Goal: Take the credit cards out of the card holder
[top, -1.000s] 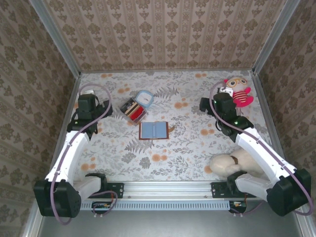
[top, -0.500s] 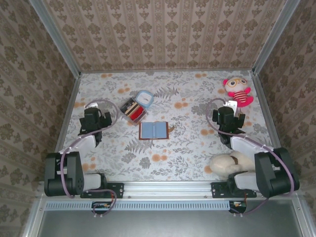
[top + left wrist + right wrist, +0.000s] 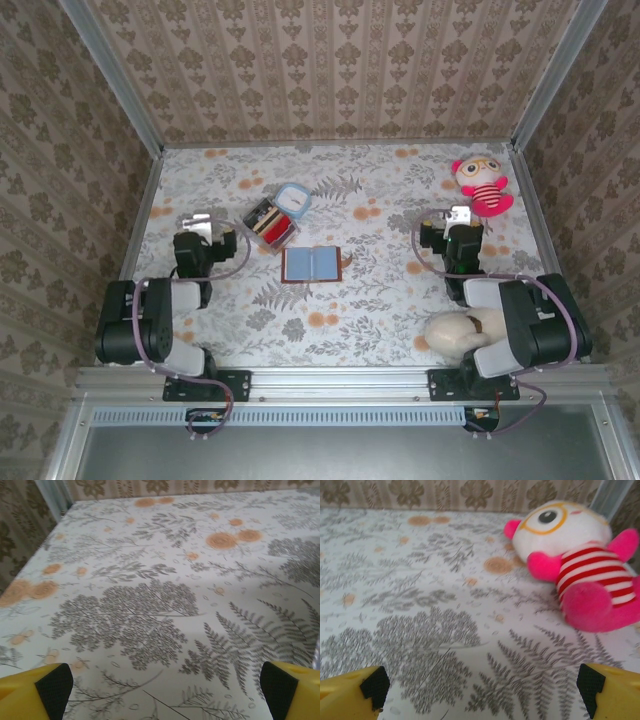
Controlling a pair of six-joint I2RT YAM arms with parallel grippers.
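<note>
On the table (image 3: 400, 320), open card holder (image 3: 311, 265) between left gripper (image 3: 165, 687) and right gripper (image 3: 483, 689), both empty, spread wide

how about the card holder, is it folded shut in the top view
No, the card holder lies spread open on the table with its light blue inner faces turned up.

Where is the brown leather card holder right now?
In the top view, the brown card holder with light blue inner faces lies open mid-table, just below and right of the small clear plastic box.
</note>
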